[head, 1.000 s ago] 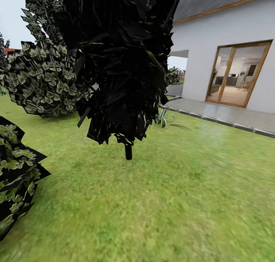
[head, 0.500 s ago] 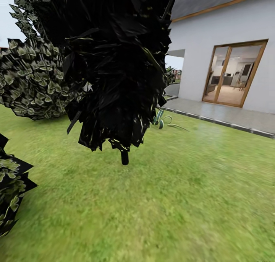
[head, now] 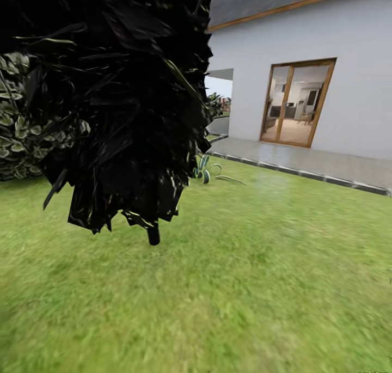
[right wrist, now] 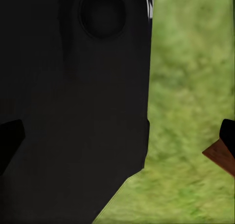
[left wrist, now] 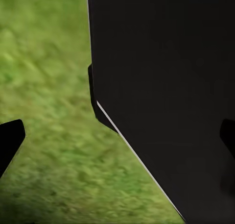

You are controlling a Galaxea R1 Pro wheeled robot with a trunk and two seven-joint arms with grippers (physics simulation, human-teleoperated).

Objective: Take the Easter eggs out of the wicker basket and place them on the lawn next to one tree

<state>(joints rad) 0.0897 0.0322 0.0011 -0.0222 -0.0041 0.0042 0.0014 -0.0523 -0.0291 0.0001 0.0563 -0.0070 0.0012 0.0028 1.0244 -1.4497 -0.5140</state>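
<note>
The Easter eggs and the wicker basket are out of view. The lawn [head: 261, 286] spreads as mottled green grass across the head view. An all-black tree [head: 114, 101] with a thin black trunk [head: 153, 234] stands close at the left. Behind it is a jagged green-grey leafy crown [head: 15, 122] whose trunk is hidden. In the left wrist view my left gripper [left wrist: 117, 138] has its dark fingertips [left wrist: 10, 140] far apart, over grass and a black part of my own body. My right gripper [right wrist: 117, 133] is likewise spread wide, with nothing between its fingers.
A white house [head: 326, 35] with a wood-framed glass door [head: 296, 103] stands at the right behind a grey paved patio [head: 305, 163]. A small spiky plant [head: 206, 171] grows at the lawn's edge. A brown wedge [right wrist: 220, 155] that I cannot identify shows by one right fingertip.
The whole head view has shifted: the black tree, bushes and house slid left and the tree looms larger, so the camera has moved. The bush at lower left has left the picture.
</note>
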